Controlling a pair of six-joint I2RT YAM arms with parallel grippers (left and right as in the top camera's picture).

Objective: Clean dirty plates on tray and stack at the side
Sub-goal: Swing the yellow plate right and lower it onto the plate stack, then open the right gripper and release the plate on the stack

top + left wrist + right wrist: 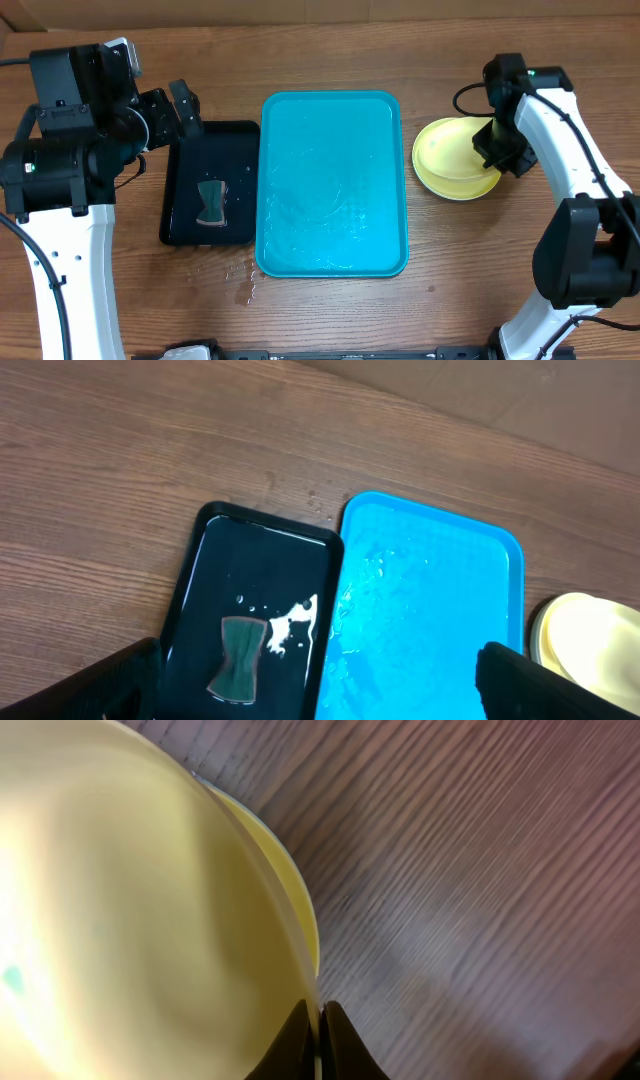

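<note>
From above, the wet tray lies in the middle. The plates sit stacked on the table to its right, off the tray.

The left wrist view shows the left gripper wide open above a black tray with a sponge in it.

In the right wrist view, the right gripper pinches the top plate by its rim.

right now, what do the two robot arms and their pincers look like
Both arms have smooth white shells joined by bulky black joint blocks. The left arm carries a big black boxy housing near its wrist. The right arm has a black cable loop and a small green light at its wrist. The left pincer and right pincer have slim black fingers.
</note>
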